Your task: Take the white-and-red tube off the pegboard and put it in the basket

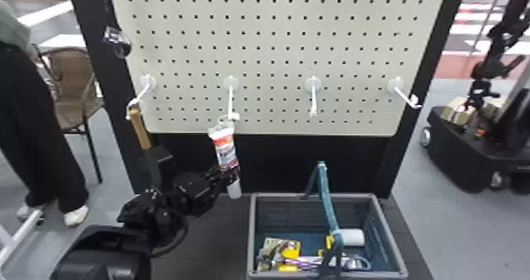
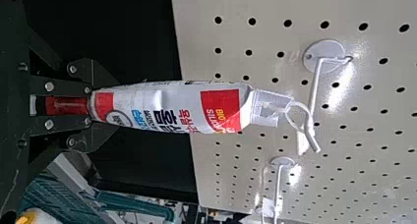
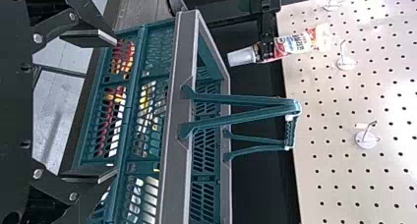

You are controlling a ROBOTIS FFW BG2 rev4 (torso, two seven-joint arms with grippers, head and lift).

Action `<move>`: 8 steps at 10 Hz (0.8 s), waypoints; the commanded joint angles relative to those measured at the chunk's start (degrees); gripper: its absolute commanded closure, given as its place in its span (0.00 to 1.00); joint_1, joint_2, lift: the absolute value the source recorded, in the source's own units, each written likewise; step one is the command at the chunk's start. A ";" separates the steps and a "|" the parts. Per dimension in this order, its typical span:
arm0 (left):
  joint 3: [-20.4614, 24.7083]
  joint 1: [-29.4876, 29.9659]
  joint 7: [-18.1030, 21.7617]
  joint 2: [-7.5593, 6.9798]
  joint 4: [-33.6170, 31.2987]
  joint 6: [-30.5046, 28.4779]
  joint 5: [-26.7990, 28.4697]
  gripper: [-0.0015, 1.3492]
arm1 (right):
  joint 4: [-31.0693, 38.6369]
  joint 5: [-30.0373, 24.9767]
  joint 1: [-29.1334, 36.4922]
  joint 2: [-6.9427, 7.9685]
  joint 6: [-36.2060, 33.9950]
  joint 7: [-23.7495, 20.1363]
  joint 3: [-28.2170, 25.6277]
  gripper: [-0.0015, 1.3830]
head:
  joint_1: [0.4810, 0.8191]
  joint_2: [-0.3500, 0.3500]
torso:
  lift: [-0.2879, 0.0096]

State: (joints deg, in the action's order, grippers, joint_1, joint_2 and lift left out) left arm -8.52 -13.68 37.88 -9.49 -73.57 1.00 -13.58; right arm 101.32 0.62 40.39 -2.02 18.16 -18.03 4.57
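Observation:
My left gripper (image 1: 225, 174) is shut on the lower end of the white-and-red tube (image 1: 224, 147), whose white cap points down below the fingers. In the left wrist view, the tube (image 2: 172, 107) lies between the fingers of the left gripper (image 2: 88, 105). A clear ring (image 2: 298, 117) at its top is at the outer end of a white hook (image 2: 315, 89). The basket (image 1: 252, 236) stands on the dark surface, to the right of the tube. Open and holding nothing, my right gripper (image 3: 105, 106) is beside the basket (image 3: 183, 62) in the right wrist view.
On the far-left hook hangs a wooden-handled tool (image 1: 140, 129), close to the left arm. Two other hooks (image 1: 313, 98) stick out from the pegboard (image 1: 272, 54). The basket's teal handle (image 1: 328, 196) stands up, with several items lying inside.

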 commanded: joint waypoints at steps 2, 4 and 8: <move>1.58 3.74 -1.50 0.26 -8.35 -2.23 0.39 0.88 | -0.14 0.00 0.00 -0.09 -0.23 0.01 0.00 0.26 | 0.20 0.50 | 0.63; 2.90 6.57 -2.46 0.97 -12.01 -3.19 0.31 0.88 | -0.14 0.00 0.00 -0.09 -0.41 0.01 0.00 0.25 | 0.20 0.50 | 0.63; 3.86 9.65 -2.99 1.85 -14.96 -4.07 -0.84 0.88 | -0.28 0.00 0.12 -0.09 -0.41 -0.08 0.00 0.25 | 0.20 0.50 | 0.63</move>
State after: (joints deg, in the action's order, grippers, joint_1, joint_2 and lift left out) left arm -4.80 -4.56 34.93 -7.79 -88.02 -2.96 -14.15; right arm 101.13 0.61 40.44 -2.11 17.75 -18.06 4.57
